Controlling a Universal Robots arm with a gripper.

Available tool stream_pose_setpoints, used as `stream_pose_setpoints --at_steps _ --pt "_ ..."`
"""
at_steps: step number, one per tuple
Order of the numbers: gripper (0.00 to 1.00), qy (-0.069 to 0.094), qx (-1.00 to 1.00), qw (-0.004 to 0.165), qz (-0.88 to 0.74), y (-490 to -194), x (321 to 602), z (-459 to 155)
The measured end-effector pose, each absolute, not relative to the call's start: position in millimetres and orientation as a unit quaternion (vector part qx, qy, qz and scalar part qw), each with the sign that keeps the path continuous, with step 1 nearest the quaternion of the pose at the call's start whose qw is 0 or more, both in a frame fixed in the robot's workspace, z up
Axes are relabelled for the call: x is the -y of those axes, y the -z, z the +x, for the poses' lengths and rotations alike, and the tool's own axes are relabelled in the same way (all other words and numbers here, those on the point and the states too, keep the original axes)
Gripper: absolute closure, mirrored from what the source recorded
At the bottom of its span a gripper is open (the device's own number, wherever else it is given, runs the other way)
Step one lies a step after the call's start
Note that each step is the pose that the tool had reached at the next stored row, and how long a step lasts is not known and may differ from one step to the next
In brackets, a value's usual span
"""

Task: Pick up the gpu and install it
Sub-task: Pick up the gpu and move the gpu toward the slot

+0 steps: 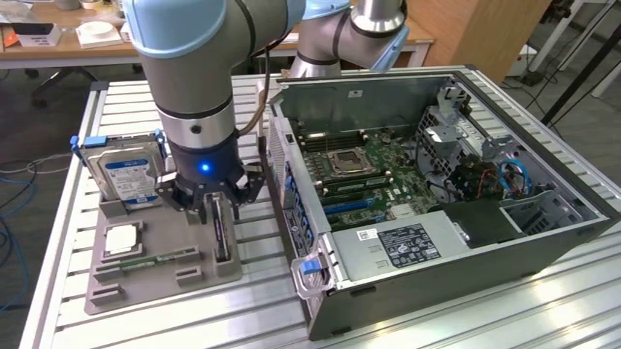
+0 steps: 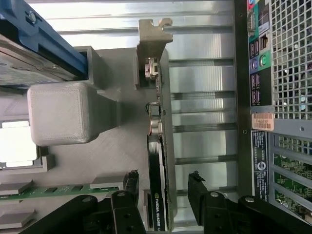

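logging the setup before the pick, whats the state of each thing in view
gripper: open, either side of the gpu
gpu: on edge in a slot of the tray, not installed
hard drive: upright in its holder
memory stick: flat in the tray
computer case: side open

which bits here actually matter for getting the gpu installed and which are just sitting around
For the job:
- thin dark gpu card with silvery bracket, standing on edge in the grey tray
- open black gripper straddling it
- open grey metal computer case

Just lying about:
- boxy silver hard drive with blue-white label
- narrow green memory stick
- square silvery processor chip
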State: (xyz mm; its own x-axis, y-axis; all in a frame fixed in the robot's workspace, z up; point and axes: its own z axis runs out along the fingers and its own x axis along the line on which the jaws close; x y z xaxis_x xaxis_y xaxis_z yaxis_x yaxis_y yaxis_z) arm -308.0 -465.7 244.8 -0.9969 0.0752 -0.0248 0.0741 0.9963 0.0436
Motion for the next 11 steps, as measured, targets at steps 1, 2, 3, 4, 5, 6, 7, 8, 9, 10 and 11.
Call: stream_pose_setpoints --at_steps 1,2,3,4,5,6,7,8,9,10,11 --pt "0.47 -0.021 -0.999 0.013 0.037 -243.4 465.5 -308.0" --pt "0.47 -0.021 -0.999 0.013 0.037 -242.4 465.2 -308.0" --pt "0.47 -0.021 -0.999 0.013 0.037 -241.7 464.7 -308.1" --pt "0.47 -0.021 -0.999 0.013 0.037 -241.1 464.3 -308.1" --pt "0.47 -0.021 -0.999 0.013 0.037 -240.8 464.2 -308.0" --pt "0.47 -0.021 -0.999 0.013 0.037 -240.4 464.0 -307.9" --pt "0.47 -0.021 -0.999 0.013 0.037 -239.8 463.7 -308.0" --pt "0.47 -0.021 -0.999 0.013 0.037 -239.0 463.5 -308.0" --pt "0.47 -0.021 -0.999 0.013 0.037 -238.2 463.4 -308.0" --pt "0.47 -0.021 -0.999 0.013 0.037 -237.4 463.3 -308.0" --pt "0.47 -0.021 -0.999 0.013 0.037 -236.8 463.2 -308.7"
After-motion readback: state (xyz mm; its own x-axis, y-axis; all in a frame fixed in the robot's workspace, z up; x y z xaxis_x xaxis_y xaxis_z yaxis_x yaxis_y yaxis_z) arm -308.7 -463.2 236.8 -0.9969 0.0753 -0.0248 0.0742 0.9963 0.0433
